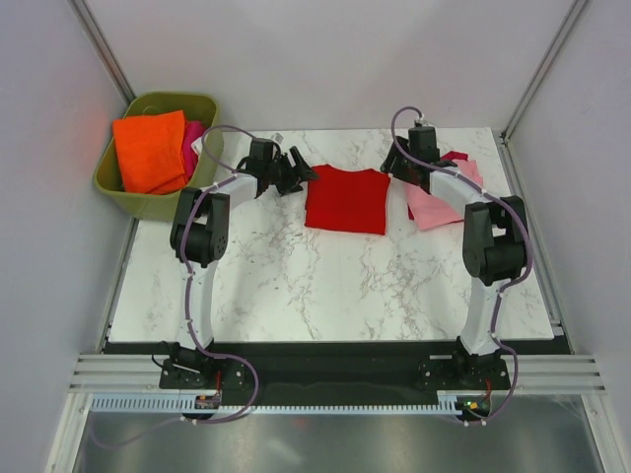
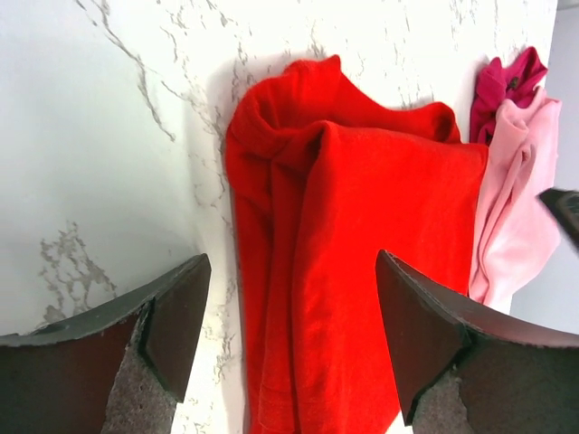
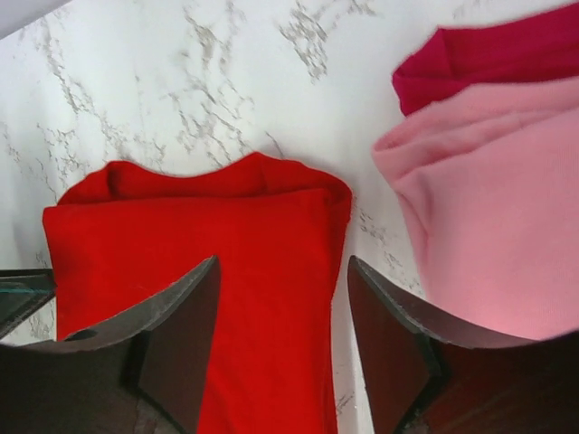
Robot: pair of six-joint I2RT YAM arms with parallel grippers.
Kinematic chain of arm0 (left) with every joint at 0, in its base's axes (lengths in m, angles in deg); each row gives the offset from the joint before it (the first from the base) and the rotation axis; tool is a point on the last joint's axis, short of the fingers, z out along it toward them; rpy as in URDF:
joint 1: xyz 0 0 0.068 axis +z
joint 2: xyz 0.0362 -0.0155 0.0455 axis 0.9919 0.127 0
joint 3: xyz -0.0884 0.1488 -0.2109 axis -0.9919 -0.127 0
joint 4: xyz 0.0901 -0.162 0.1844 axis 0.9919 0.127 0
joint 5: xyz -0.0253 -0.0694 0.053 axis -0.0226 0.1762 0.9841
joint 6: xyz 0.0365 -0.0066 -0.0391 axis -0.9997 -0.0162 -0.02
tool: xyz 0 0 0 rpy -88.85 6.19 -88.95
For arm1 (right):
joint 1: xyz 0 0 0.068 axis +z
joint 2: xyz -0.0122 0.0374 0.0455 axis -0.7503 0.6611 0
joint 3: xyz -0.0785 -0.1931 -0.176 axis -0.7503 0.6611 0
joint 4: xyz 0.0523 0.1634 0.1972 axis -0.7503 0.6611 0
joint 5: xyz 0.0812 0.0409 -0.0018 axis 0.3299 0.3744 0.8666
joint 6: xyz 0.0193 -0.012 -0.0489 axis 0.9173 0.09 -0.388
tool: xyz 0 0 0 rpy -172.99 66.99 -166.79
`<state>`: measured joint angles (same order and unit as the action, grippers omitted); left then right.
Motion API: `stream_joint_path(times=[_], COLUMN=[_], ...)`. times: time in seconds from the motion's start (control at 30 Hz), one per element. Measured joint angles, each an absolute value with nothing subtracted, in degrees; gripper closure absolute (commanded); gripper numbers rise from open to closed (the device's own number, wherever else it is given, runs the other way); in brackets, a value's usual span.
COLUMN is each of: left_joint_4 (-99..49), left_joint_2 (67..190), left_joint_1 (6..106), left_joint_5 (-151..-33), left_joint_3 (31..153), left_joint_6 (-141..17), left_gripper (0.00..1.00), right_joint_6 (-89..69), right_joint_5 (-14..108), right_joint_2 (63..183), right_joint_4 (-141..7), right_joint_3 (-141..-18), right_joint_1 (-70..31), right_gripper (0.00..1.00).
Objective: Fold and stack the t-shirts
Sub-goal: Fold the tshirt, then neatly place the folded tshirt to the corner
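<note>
At the far left, an olive-green tub [image 1: 148, 204] stands beside the marble table [image 1: 325, 286], at its far left corner. It holds a folded orange cloth [image 1: 150, 151], and a magenta cloth [image 1: 192, 138] is tucked against its right wall.

The left gripper [image 1: 301, 177] is just left of the red t-shirt [image 1: 345, 200], at the shirt's far left corner. Its 2 fingers are spread wide and hold nothing. In the left wrist view, the red cloth lies flat on the table below and beyond the gap between them.

The red t-shirt lies folded into a near-square block at the middle of the table's far half. Its slightly longer axis runs left to right, and its edges are turned a little off the table's edges. Its far edge bulges where the layers double over, and a rolled lump sits at 1 corner. Which way the neck points cannot be told.

The right gripper [image 1: 392, 168] is at the red t-shirt's far right corner, between the 2 shirts. Its fingers are parted and empty, with red cloth showing beneath the gap.

The pink t-shirt [image 1: 439, 202] lies folded just right of the red one. Its long axis runs near to far, and a dark pink cloth pokes out from under its far end. The right arm partly covers it.
</note>
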<state>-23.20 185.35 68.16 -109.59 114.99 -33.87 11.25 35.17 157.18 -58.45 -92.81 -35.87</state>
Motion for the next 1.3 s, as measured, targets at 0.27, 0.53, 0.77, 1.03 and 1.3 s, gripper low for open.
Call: stream_joint_path(times=[0.27,0.53,0.77,1.03,1.3], left_joint_4=[-23.55,-23.57,-23.00,-22.59,-19.83], left_joint_2=[185.35,186.13,187.62,187.64,188.87], left_joint_1=[68.05,67.44,66.96,66.26,65.62], left_joint_5=[-107.45,-106.29,-104.17,-100.81,-99.39], left_joint_3=[114.99,116.83,118.25,118.68,121.70], left_joint_6=[-32.98,-31.86,-31.69,-31.64,-31.64], left_gripper=[0.31,0.36,0.35,0.34,0.46], right_joint_6=[18.79,23.66,25.87,25.74,25.50], right_joint_5=[46.71,52.33,50.45,46.86,46.16], right_joint_2=[162.40,166.45,166.19,165.03,166.38], right_joint_4=[-65.59,-70.97,-73.59,-73.84,-71.78], right_joint_3=[-87.52,-87.02,-85.55,-84.02,-86.54], right_joint_1=[-39.54,-40.04,-40.39,-40.15,-39.95], right_gripper=[0.32,0.38,0.36,0.40,0.45])
